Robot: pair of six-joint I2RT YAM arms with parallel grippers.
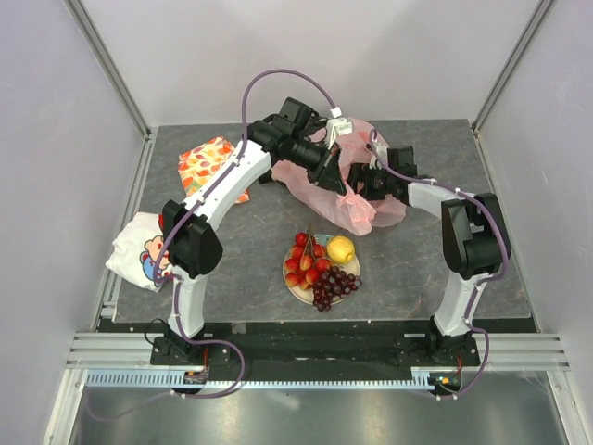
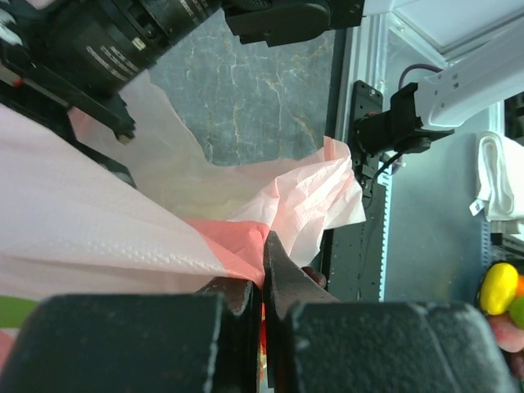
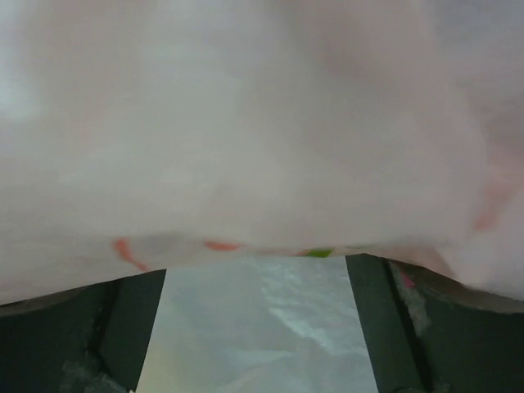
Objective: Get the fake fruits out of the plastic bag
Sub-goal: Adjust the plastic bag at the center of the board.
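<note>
The pink plastic bag (image 1: 371, 209) lies crumpled at the back of the table. My left gripper (image 1: 344, 189) is shut on a fold of it, and the pinched pink film shows between the fingers in the left wrist view (image 2: 264, 260). My right gripper (image 1: 363, 182) sits against the bag from the right. Its fingers stand wide apart and the bag film (image 3: 262, 139) drapes over their tips (image 3: 255, 270). The red fruit cluster (image 1: 306, 260), the yellow lemon-like fruit (image 1: 341, 248) and the purple grape bunch (image 1: 334, 286) lie on a plate (image 1: 298, 293) in front of the bag.
An orange leaf-print cloth (image 1: 211, 165) lies at the back left. A white printed cloth (image 1: 139, 250) hangs over the left table edge. The right arm (image 2: 446, 90) shows in the left wrist view.
</note>
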